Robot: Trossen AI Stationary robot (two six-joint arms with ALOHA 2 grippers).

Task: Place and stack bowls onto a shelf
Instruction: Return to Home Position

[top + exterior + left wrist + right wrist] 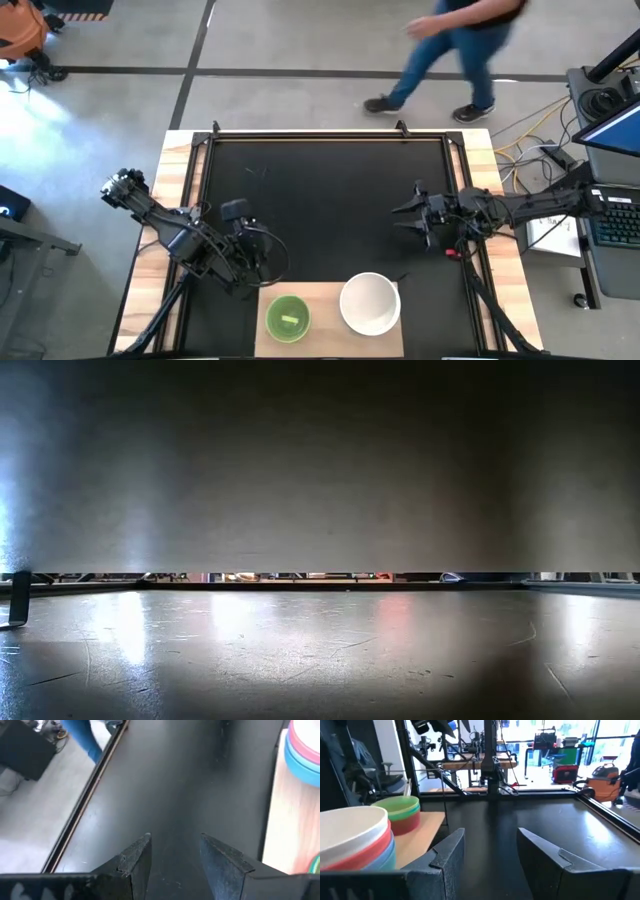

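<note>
The shelf (325, 318) is a light-wood board lying along the mat's near edge. Two bowl stacks rest on it by their bases. One has a white bowl (371, 303) on top, with red and blue rims below it (350, 840). The other has a yellow-green bowl (287, 317) on top, over green and red ones (402, 812). My left gripper (263, 266) hangs open over the mat just beyond the shelf's far-left corner, holding nothing (175, 845). My right gripper (410, 215) is open and bare over the mat's right half (490, 837), apart from the white stack.
The black mat (330, 200) stretches from the shelf to the far edge, framed by a dark rail (330, 134) and wooden table strips (180, 200). A person (450, 50) walks on the floor beyond the far edge. A broad grey surface (320, 470) fills most of the low view.
</note>
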